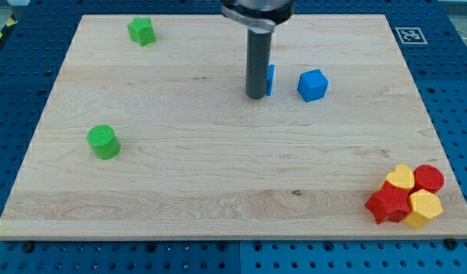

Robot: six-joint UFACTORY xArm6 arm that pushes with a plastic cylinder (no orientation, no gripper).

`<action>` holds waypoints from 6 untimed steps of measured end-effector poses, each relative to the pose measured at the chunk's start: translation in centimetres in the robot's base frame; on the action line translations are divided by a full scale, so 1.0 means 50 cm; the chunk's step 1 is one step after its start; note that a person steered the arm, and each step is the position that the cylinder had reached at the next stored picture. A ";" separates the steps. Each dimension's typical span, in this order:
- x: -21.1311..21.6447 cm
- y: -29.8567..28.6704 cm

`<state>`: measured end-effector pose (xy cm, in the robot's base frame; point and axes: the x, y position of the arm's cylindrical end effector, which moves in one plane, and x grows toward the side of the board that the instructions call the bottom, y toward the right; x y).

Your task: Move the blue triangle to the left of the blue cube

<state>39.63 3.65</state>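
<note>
My dark rod comes down from the view's top centre, and my tip (pixel 256 96) rests on the wooden board. The blue triangle (pixel 270 79) is mostly hidden behind the rod; only a thin blue sliver shows at the rod's right side, touching or almost touching it. The blue cube (pixel 312 85) sits a short way to the right of that sliver, with a small gap between the two.
A green star-like block (pixel 142 31) lies at the top left. A green cylinder (pixel 103 141) lies at the left middle. A cluster of red (pixel 388 203) and yellow (pixel 423 208) blocks sits at the board's bottom right corner. The board (pixel 218 175) lies on a blue perforated table.
</note>
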 end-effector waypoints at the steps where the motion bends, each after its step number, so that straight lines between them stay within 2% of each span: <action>1: -0.001 -0.062; 2: -0.067 -0.107; 3: -0.098 -0.073; 5: -0.050 0.093; 6: -0.049 0.094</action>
